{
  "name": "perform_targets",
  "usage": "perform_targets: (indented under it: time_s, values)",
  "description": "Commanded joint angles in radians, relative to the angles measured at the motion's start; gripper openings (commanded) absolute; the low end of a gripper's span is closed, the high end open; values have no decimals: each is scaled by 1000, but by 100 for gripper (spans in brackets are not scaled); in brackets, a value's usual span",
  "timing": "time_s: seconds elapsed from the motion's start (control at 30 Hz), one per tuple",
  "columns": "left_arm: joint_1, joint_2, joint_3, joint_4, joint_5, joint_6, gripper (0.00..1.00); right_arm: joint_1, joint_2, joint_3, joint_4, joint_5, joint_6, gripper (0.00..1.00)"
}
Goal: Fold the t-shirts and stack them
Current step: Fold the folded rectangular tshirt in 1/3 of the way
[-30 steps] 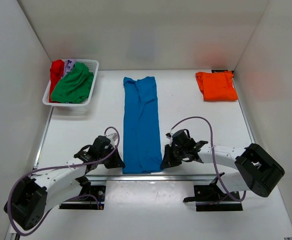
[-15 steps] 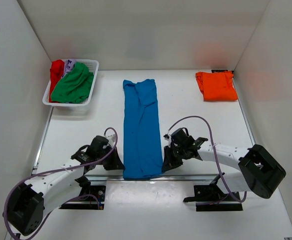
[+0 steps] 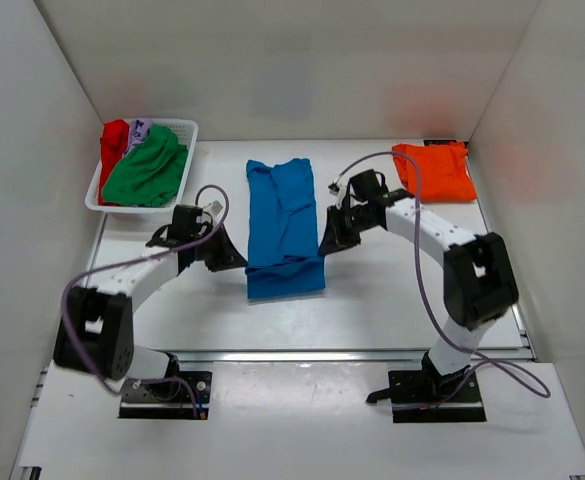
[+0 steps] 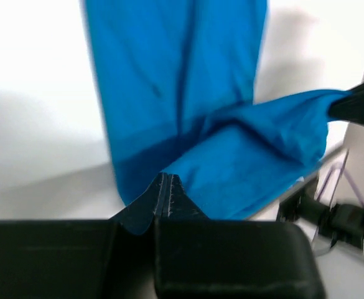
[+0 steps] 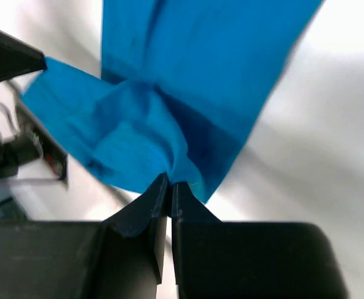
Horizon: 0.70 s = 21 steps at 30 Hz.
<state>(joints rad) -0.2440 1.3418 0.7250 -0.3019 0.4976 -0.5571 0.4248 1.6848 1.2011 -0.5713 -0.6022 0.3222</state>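
Observation:
The blue t-shirt lies as a long strip in the middle of the table, its near end lifted and carried over its far part. My left gripper is shut on the near left corner of the blue t-shirt. My right gripper is shut on the near right corner of the blue t-shirt. A folded orange t-shirt lies at the back right. Green, red and pale lilac t-shirts sit crumpled in the white basket.
The white basket stands at the back left. White walls close in the table on the left, back and right. The metal front rail runs along the near edge.
Both grippers have moved from the near edge toward the back, carrying the blue t-shirt's near hem over its middle. The strip now looks about three quarters as long.

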Motion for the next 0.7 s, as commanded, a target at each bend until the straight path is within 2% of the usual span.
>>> perform_targets:
  time_s: [0.0, 0.03, 0.07, 0.1, 0.13, 0.2, 0.23, 0.27, 0.3, 0.37, 0.5, 0.67]
  values:
    - [52, 170, 150, 110, 32, 40, 0, -67, 136, 191, -80, -8, -129, 0]
    - [64, 203, 186, 121, 36, 36, 0, -76, 207, 284, -93, -1, -143, 0]
    - [77, 270, 247, 138, 29, 25, 4, -93, 273, 378, -114, 14, -158, 0]
    - [83, 340, 298, 170, 33, 11, 23, -107, 311, 421, -137, 34, -164, 6]
    - [94, 365, 324, 194, 56, 0, 31, -109, 358, 505, -148, 38, -166, 12]
    - [123, 448, 372, 274, 96, -87, 31, -120, 403, 569, -145, 64, -169, 34]
    - [144, 454, 366, 349, 122, -111, 33, -127, 406, 574, -141, 68, -161, 39]
    - [162, 465, 350, 409, 142, -153, 35, -129, 391, 548, -125, 79, -150, 49]
    - [173, 462, 325, 444, 148, -190, 37, -123, 385, 528, -102, 85, -149, 53]
    - [189, 433, 259, 467, 142, -207, 38, -121, 304, 378, -50, 104, -137, 56]
    - [163, 288, 66, 460, 91, -178, 39, -112, 181, 146, 72, 91, -83, 56]
    - [54, 119, -134, 475, -59, -187, 45, -68, 47, -144, 241, 91, 32, 54]
